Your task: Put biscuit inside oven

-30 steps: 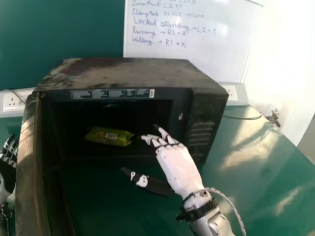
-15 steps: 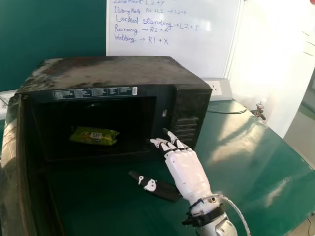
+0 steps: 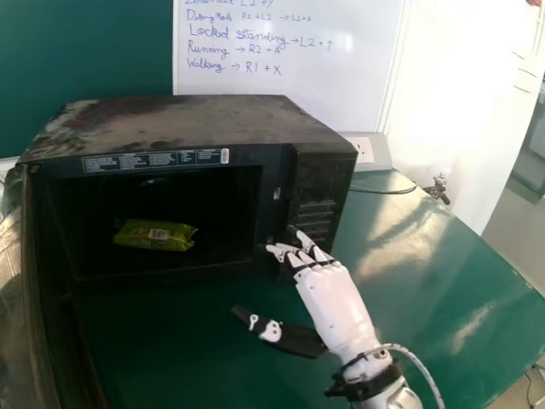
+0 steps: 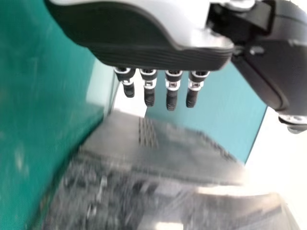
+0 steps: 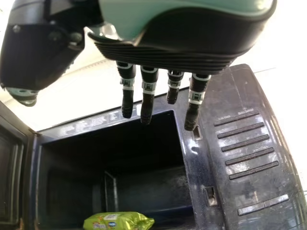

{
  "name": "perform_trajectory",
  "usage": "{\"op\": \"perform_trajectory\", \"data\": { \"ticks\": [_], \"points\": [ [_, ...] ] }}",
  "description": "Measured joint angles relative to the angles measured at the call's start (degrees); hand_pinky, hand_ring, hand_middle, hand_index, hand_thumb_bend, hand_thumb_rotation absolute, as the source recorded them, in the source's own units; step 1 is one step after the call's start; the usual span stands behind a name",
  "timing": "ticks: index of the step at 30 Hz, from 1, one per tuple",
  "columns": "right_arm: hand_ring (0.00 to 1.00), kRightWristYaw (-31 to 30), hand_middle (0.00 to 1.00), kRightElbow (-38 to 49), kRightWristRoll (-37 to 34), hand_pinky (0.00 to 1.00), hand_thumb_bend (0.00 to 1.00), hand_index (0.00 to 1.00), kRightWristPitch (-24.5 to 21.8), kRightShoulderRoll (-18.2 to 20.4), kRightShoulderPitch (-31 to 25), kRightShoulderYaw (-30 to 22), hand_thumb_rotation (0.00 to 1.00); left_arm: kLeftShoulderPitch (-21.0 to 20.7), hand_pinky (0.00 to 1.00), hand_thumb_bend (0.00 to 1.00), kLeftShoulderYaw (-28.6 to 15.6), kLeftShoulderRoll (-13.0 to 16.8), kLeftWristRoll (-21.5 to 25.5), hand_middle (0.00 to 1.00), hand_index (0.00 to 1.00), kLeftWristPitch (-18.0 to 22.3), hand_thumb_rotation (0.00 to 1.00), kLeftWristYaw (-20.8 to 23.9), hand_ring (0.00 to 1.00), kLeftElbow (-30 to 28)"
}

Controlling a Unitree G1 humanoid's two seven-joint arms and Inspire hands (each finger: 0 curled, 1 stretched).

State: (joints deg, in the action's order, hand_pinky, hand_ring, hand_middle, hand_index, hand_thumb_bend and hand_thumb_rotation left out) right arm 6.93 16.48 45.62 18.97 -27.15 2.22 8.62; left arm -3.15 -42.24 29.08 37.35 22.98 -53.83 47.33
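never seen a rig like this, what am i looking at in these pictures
This is a human-shaped robot with two arms, each ending in a hand with fingers and a thumb. One picture looks forward and down from its head; the other two come from its wrists. An oven stands on a green table, its door open, with a biscuit packet lying inside. The right hand is open in front of the oven; the left hand is open too. Neither holds anything.
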Motion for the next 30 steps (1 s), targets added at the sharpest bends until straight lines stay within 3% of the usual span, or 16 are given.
{"op": "perform_trajectory", "data": {
  "ticks": [5,8,11,17,24,30],
  "points": [
    [0.81,0.52,0.84,-1.81,-2.47,0.76,0.91,0.85,3.03,-0.78,-1.43,-1.92,0.71,0.41,0.07,1.00,-0.96,0.63,0.12,0.59,0.75,-0.11,0.61,1.81,0.40,0.29],
    [0.81,0.89,0.85,-2.73,-3.08,0.76,0.90,0.86,4.21,-1.14,-1.96,-2.71,0.73,0.67,0.06,1.00,-1.77,0.89,0.59,0.59,0.74,0.13,0.66,2.03,0.39,0.29],
    [0.81,0.90,0.85,-3.67,-3.90,0.76,0.89,0.86,4.80,-1.20,-2.62,-3.42,0.72,1.08,0.01,0.87,-2.21,1.13,1.07,0.59,0.73,0.50,0.68,2.73,0.42,-0.13],
    [0.82,0.55,0.85,-4.41,-7.63,0.77,0.88,0.86,6.16,-1.65,-3.96,-5.06,0.67,2.29,0.01,1.00,-5.98,3.73,6.08,0.62,0.72,-5.90,0.69,-0.33,0.43,0.20],
    [0.84,-3.25,0.86,-5.41,-16.11,0.78,0.85,0.89,7.61,-3.34,-5.66,-9.09,0.69,3.56,0.00,1.00,-9.84,7.48,9.65,0.59,0.70,-9.66,0.64,-7.00,0.45,2.91],
    [0.83,-7.02,0.86,-6.62,-23.13,0.75,0.88,0.86,7.47,-4.44,-5.94,-13.24,0.66,3.83,0.01,1.00,-12.64,7.71,11.40,0.59,0.70,-10.36,0.60,-10.80,0.47,5.03]
  ]
}}
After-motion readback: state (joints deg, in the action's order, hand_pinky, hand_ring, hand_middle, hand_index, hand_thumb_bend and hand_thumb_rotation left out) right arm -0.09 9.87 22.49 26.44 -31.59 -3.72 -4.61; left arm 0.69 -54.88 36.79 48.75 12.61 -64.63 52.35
